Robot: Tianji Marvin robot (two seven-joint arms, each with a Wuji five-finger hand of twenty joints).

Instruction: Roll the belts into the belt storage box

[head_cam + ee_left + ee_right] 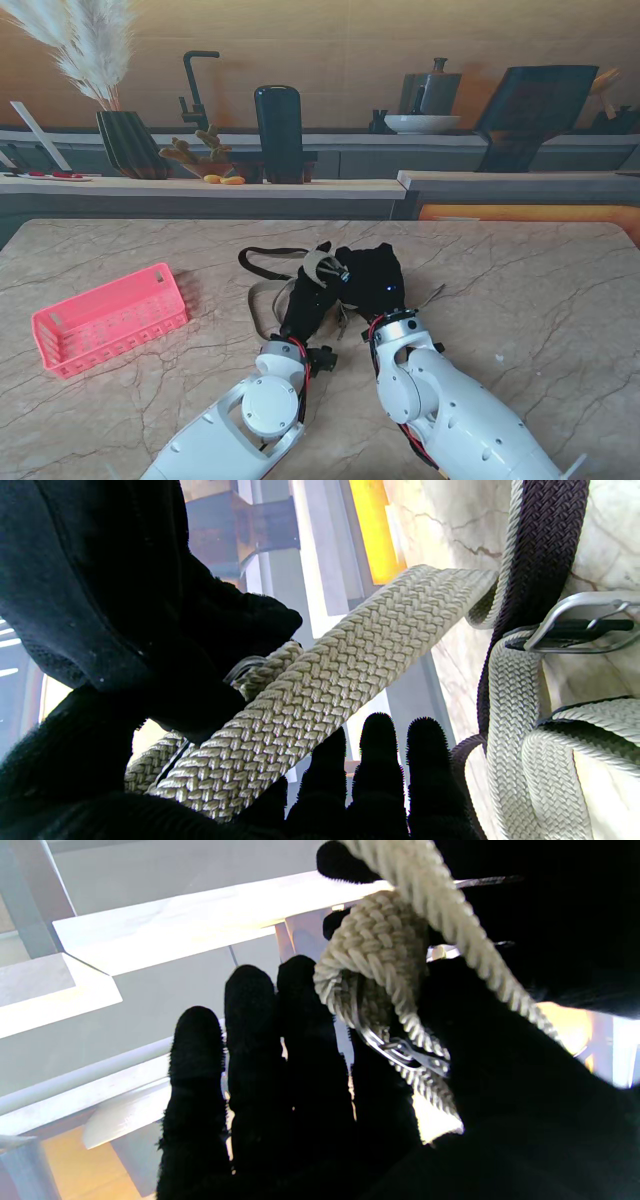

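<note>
A beige woven belt (pixel 325 268) is held up between my two black-gloved hands at the middle of the table. My right hand (pixel 372 275) is shut on its rolled end (pixel 380 965), where a metal buckle (pixel 400 1050) shows against the fingers (pixel 280 1065). The strap (pixel 325 680) runs across my left hand (pixel 308 300), which is open, fingers (pixel 380 780) pointing up. The rest of the strap trails onto the table (pixel 510 730). A dark belt (pixel 262 258) lies looped beside it, with a buckle (pixel 575 625). The pink belt storage box (pixel 110 318) stands at the left.
The marble table (pixel 520 290) ends at a raised ledge (pixel 250 186) farther from me. On and behind the ledge stand a dark vase (pixel 130 143), a black cylinder (pixel 279 132) and a white bowl (pixel 422 123). Small specks lie on the table at the right.
</note>
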